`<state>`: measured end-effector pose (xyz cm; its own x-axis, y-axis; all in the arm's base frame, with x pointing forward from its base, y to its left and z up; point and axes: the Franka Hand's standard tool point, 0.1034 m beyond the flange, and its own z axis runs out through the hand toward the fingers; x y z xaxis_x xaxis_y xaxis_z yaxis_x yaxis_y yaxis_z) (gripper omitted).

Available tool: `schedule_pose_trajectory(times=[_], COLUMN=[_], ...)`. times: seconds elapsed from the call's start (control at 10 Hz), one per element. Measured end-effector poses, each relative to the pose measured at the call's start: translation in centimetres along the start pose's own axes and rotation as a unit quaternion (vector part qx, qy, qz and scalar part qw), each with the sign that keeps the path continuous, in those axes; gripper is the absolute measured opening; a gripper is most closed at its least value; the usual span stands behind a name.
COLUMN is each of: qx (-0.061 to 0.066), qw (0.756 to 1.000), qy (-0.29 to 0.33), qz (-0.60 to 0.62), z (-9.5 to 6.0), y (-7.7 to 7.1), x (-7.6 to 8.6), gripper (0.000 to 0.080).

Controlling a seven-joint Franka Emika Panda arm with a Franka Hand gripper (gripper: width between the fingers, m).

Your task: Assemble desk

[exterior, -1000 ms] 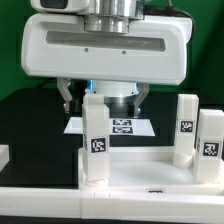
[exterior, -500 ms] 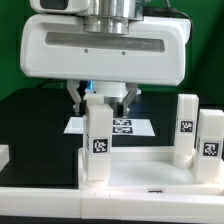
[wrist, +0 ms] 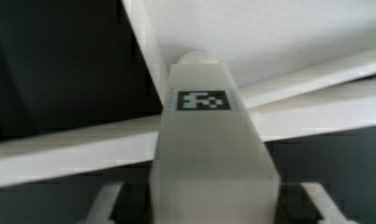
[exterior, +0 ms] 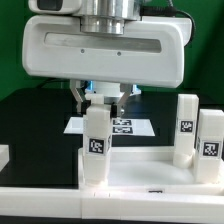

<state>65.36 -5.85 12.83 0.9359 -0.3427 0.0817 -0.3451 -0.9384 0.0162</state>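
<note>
The white desk tabletop (exterior: 140, 172) lies at the front with its raised rim up. Three white square legs stand on it: one at the exterior view's left (exterior: 96, 142) and two at the right (exterior: 186, 125) (exterior: 210, 140), each with a black-and-white tag. My gripper (exterior: 99, 97) hangs over the left leg, with a finger on each side of its top. In the wrist view my gripper (wrist: 213, 202) straddles that leg (wrist: 210, 130), and the black finger (wrist: 110, 200) pads press against the leg on both sides. The tabletop rim (wrist: 69, 152) runs behind the leg.
The marker board (exterior: 128, 126) lies on the black table behind the tabletop. A small white part (exterior: 3, 155) shows at the exterior view's left edge. A green wall stands at the back. The big white robot body fills the upper part of the view.
My fingers have drawn inward from a wide spread to press against the top of the left leg. The left leg has turned in place; the other legs and the tabletop have not moved.
</note>
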Motion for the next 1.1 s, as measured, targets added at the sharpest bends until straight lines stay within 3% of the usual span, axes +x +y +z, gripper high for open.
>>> schedule_pose_trajectory(times=[0.4,0.9,1.1], qx=[0.002,0.002,0.002], qw=[0.982,0.907,0.892], qy=[-0.002,-0.008,-0.008], qz=[0.190,0.421,0.452], z=[0.12,0.23,0.24], y=[0.44,0.61,0.66], x=[0.05,0.01,0.03], gripper=[0.0288,0.0288,0.0288])
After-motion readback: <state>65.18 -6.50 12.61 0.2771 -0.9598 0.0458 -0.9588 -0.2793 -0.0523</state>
